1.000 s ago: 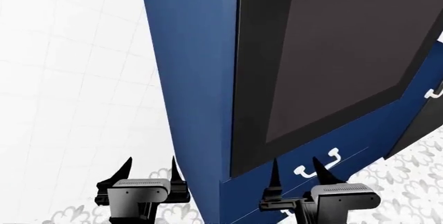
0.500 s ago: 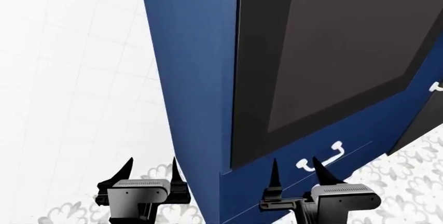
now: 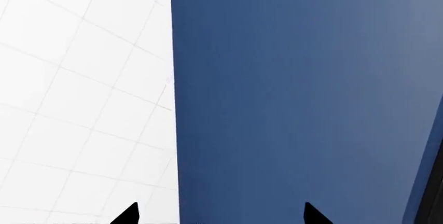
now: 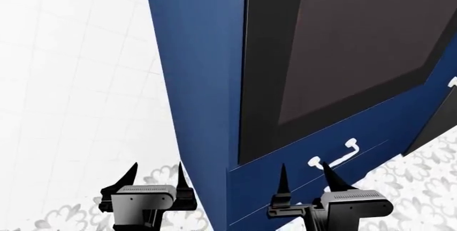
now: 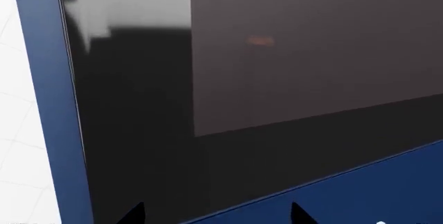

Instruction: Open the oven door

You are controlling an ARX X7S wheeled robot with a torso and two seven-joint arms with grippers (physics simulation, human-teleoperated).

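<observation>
Both our grippers, left (image 4: 153, 176) & right (image 4: 307, 176), hang w/ fingers spread, holding nothing; oven door (image 4: 343, 44) sits shut, glossy black in navy cabinet (image 4: 196, 81).

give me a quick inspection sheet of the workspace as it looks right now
surface: patterned floor below, no worktop in view
job's things: oven door glossy black with dark window, looks shut; its bar handle is out of view
clutter: nothing seen
grippers: left gripper open, empty, facing the cabinet side; right gripper open, empty, low in front of the drawer, below the door
cables: nothing seen
surroundings: navy cabinet, white tiled wall at left, drawer with white handle, part of another white handle at the right edge
</observation>
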